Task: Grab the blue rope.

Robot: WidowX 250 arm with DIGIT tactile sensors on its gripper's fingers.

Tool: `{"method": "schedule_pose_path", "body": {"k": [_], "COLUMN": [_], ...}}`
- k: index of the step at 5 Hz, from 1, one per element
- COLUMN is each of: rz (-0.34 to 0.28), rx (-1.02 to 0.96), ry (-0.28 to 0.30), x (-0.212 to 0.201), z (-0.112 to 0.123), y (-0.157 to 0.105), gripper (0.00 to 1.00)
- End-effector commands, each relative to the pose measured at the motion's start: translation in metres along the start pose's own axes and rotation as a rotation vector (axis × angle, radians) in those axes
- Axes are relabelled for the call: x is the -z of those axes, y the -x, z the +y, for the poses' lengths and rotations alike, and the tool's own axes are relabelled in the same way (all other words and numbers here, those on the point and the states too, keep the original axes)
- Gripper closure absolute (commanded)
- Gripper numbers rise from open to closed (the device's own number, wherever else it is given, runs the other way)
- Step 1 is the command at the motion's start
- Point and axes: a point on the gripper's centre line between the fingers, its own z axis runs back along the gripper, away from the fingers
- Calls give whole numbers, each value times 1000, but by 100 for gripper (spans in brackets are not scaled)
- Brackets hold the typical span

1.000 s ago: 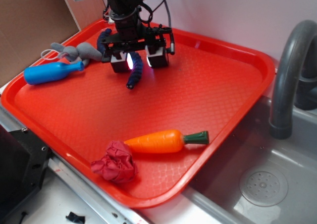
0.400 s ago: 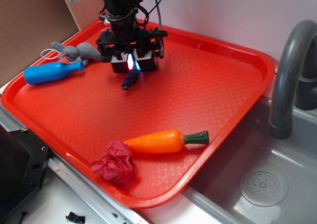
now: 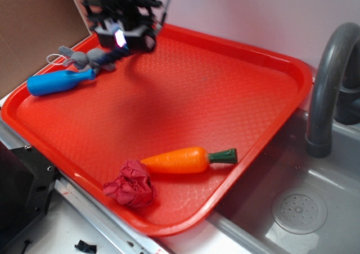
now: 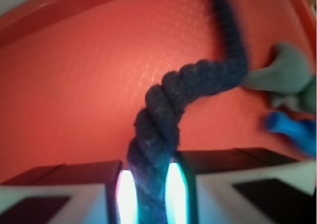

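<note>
The tool [image 3: 125, 37] has gone up and back to the far left corner of the big red plastic tray [image 3: 236, 91], and it has pulled the thick dark blue twisted rope [image 4: 163, 130] along with it. Its two glowing fingers [image 4: 126, 192] are squeezed tight on the rope partway along. The rest of the rope hangs out from the tool and bends over toward the soft grey plush toy [image 3: 84, 57]. Just near that toy lies the bright blue plastic bottle [image 3: 56, 82]. On the near side of the tray, well apart from the tool, lie the orange toy carrot with a green top [image 3: 183, 160] and the crumpled dark red cloth [image 3: 130, 185], touching each other. To the right stands a grey curved tap [image 3: 329, 80].
</note>
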Motion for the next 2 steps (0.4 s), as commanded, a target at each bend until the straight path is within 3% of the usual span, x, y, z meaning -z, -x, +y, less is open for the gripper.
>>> {"method": "schedule_pose_path", "body": {"k": [1, 2], "rz": [-143, -154], "rx": [127, 146], "ry": [69, 118], "x": [-86, -90], "z": [2, 5], "y": [30, 42], "gripper": [100, 100]}}
